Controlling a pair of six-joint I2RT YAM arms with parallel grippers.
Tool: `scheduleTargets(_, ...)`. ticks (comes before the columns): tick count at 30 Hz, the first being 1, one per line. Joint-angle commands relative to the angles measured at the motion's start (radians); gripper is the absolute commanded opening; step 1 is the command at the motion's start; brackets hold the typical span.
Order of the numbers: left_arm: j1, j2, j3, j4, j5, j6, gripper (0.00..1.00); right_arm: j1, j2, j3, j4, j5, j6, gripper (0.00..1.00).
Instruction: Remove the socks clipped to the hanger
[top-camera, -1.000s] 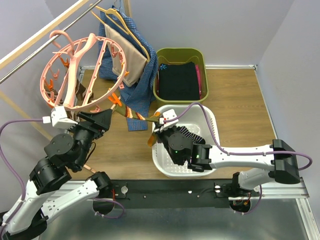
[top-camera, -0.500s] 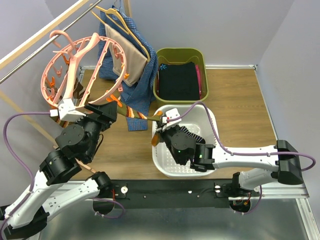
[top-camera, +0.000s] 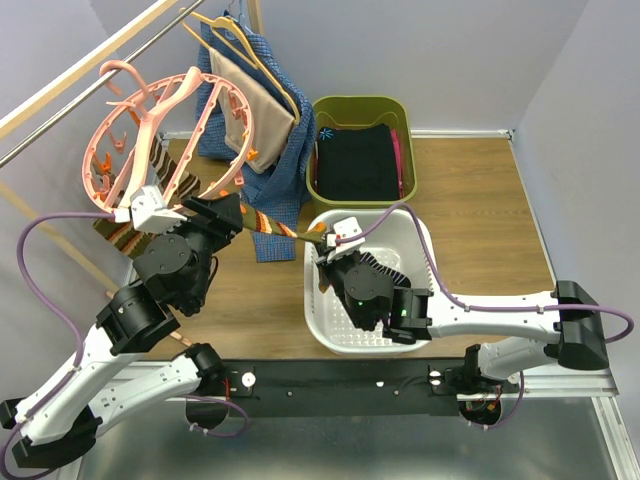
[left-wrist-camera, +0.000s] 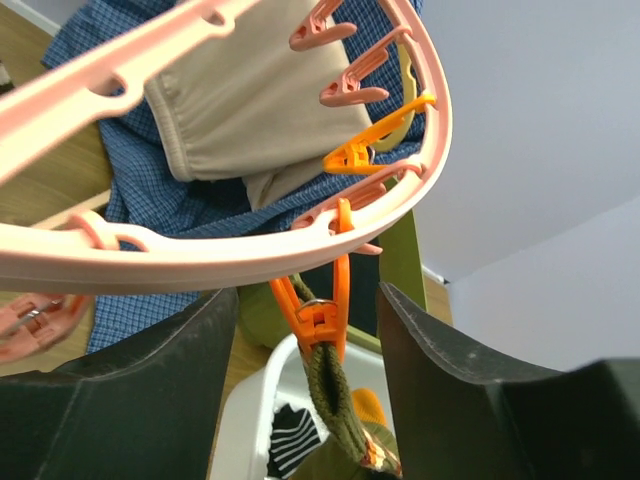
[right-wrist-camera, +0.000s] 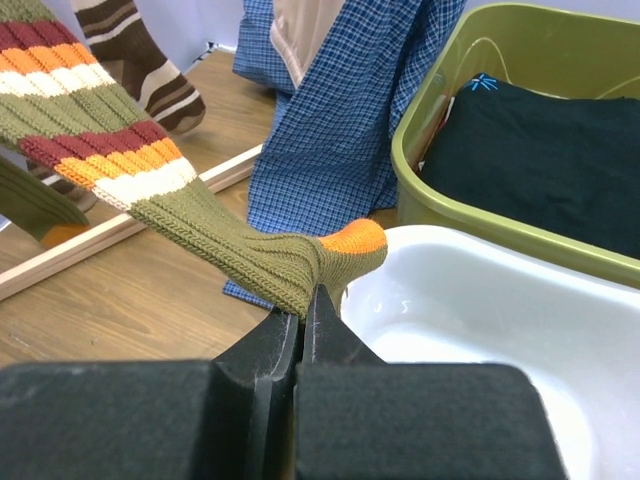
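Observation:
The salmon-pink ring hanger (top-camera: 152, 125) hangs from the rail at the back left. An olive sock with orange, white and dark red stripes (top-camera: 272, 227) stretches from an orange clip (left-wrist-camera: 322, 315) on the hanger's rim (left-wrist-camera: 200, 255) to my right gripper (top-camera: 320, 243). My right gripper (right-wrist-camera: 308, 305) is shut on this sock (right-wrist-camera: 200, 215) beside its orange heel. My left gripper (left-wrist-camera: 310, 305) is open, with one jaw on each side of the clip and the sock's cuff (left-wrist-camera: 335, 395), not touching them. A brown striped sock (right-wrist-camera: 140, 60) hangs further left.
A white basket (top-camera: 415, 235) under my right gripper holds a black-and-white striped sock (top-camera: 375, 268). A green bin (top-camera: 395, 105) with black folded clothing stands behind it. A blue patterned garment (top-camera: 285, 165) and a beige one (top-camera: 255, 100) hang on thin hangers beside the ring.
My left arm has risen and moved right, bringing its open jaws around the orange clip. My right gripper has held the sock and shifted slightly, keeping it stretched.

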Motion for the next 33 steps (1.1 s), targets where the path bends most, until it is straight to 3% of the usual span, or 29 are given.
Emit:
scheduleTargets(1, 0.005, 0.006, 0.028, 0.053, -0.102, 0.039, 0.65, 0.007, -0.035, -0.018, -0.021, 0.02, 0.024, 0.04)
scheduleTargets(18, 0.005, 0.055, 0.004, 0.147, -0.07, 0.105, 0.63, 0.007, -0.056, -0.02, -0.043, 0.011, 0.04, 0.04)
scheduleTargets(22, 0.005, 0.058, -0.004, 0.135, -0.078, 0.07, 0.69, 0.007, -0.066, -0.027, -0.046, 0.008, 0.043, 0.04)
scheduleTargets(33, 0.005, 0.087, 0.009, 0.043, -0.085, -0.07, 0.72, 0.007, -0.078, -0.03, -0.053, 0.008, 0.046, 0.04)
